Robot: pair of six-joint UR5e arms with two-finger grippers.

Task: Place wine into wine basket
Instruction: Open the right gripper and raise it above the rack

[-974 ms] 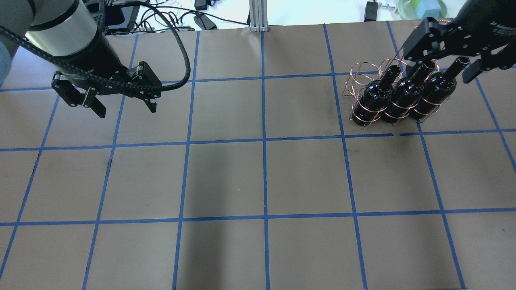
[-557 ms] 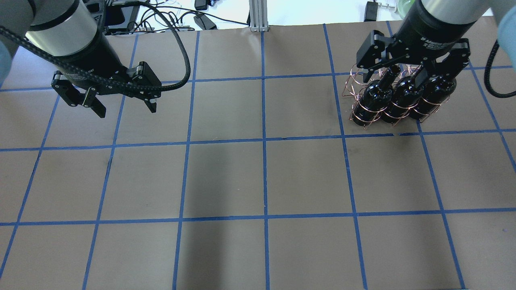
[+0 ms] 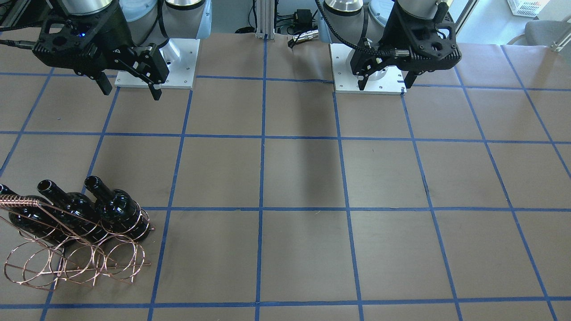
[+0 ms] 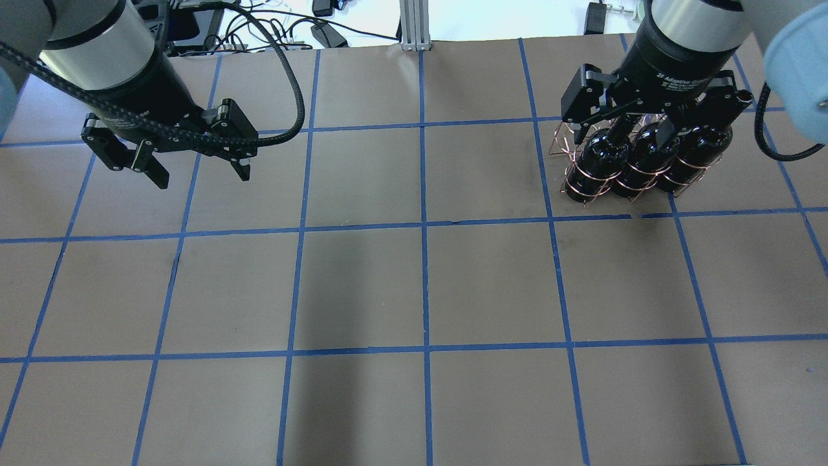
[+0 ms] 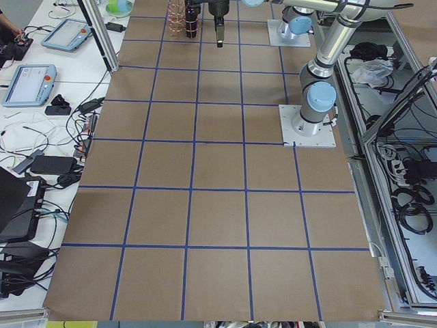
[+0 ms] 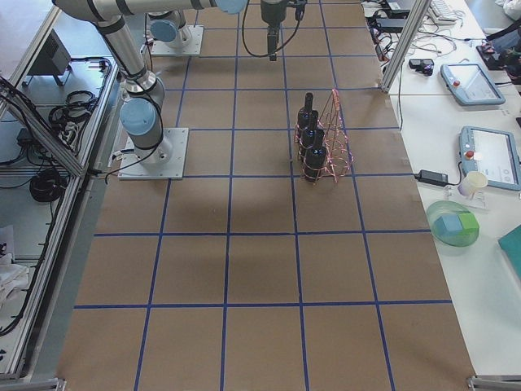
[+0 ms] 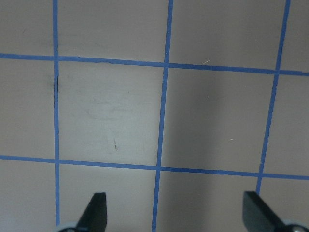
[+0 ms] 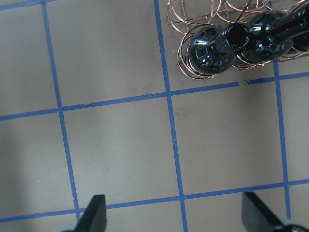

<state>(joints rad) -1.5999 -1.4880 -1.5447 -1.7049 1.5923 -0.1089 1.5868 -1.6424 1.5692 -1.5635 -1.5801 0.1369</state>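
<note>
Robot-side of wine basket (image 3: 76, 263) | right end effector (image 3: 131, 91) nearer, apart, empty | wine bottles (image 3: 111, 209) upright inside | left end effector (image 3: 384, 82) apart

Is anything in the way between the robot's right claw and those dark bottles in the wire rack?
Nothing visible. Only bare table separates the right gripper from the three wine bottles, already standing in the wine basket.

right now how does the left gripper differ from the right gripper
The right gripper hangs on the wine basket's side of the table; the left gripper is at the opposite side. The right gripper's wrist view catches the bottles at its top edge; the left gripper's shows only taped table. Both are open, empty and raised off the table.
</note>
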